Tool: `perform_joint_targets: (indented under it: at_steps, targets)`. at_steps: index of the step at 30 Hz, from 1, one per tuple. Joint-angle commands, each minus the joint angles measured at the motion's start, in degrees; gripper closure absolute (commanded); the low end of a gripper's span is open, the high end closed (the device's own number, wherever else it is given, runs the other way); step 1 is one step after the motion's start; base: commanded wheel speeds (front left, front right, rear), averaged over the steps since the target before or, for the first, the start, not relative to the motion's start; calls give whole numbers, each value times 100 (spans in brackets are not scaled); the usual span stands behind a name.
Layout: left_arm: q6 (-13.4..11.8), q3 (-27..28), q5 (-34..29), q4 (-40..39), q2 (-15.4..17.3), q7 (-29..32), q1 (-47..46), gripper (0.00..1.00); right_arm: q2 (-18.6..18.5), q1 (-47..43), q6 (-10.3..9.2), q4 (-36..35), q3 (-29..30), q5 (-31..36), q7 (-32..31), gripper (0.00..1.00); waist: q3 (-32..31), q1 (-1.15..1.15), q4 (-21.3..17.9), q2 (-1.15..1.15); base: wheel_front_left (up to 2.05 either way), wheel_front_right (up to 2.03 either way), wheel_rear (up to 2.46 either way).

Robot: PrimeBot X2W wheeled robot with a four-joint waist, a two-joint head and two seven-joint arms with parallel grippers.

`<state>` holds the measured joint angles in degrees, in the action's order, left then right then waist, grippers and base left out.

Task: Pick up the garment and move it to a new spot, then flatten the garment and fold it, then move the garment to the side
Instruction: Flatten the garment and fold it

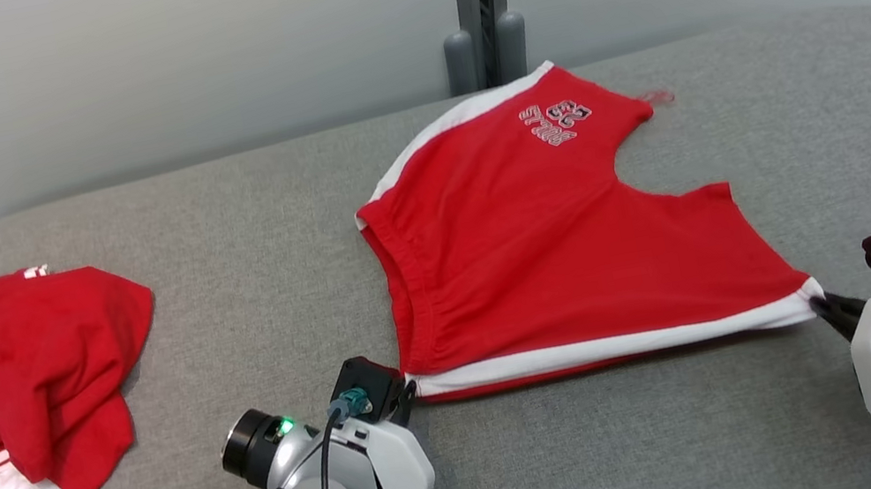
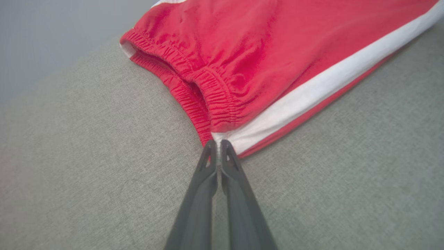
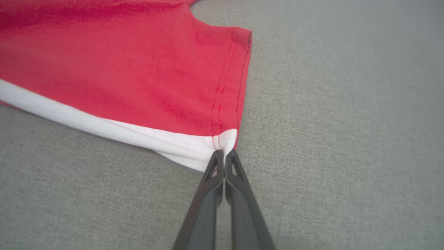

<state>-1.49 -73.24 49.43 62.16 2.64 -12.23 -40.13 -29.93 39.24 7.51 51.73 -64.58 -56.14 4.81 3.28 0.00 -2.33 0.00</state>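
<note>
the red shorts (image 1: pixel 546 261) lay spread mid grey table (image 1: pixel 218 229), white-striped near edge running side to side. left gripper (image 2: pixel 218 144) pinched the waistband (image 2: pixel 194 86) corner, right gripper (image 3: pixel 224 152) pinched the leg hem (image 3: pixel 239 80) corner, so the cloth lay straight away from both.

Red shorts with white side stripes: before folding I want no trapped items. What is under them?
The red shorts lie on a grey fabric surface; their red back layer peeks below the white stripe. Their middle hides the rest.

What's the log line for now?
shorts: spread flat | left gripper: shut on waistband corner | right gripper: shut on hem corner | second garment: crumpled, left
</note>
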Motion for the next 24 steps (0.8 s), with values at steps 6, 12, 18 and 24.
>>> perform_joint_targets:
  at_steps: [6, 12, 18, 24]
  targets:
    - [211, -1, 76, 144, 49, 114, 289, 100, -235, 55, -4, -277, -572, -489, -553, 100, -282, 0, -57, 0, 0, 0, 0]
    - [547, -2, 73, 279, 54, 334, 581, 100, -548, -80, -4, -735, -832, -697, -1141, 100, -523, 0, -3, 0, 0, 0, 0]
    - [755, -4, 152, 146, 50, 434, 837, 100, -877, -246, -3, -1284, -875, -871, -1734, 100, -710, 0, 47, 0, 0, 0, 0]
    - [854, 15, 346, 7, 112, 401, 1089, 100, -1227, -533, -4, -1775, -887, -1047, -2540, 100, -881, 0, 89, 0, 0, 0, 0]
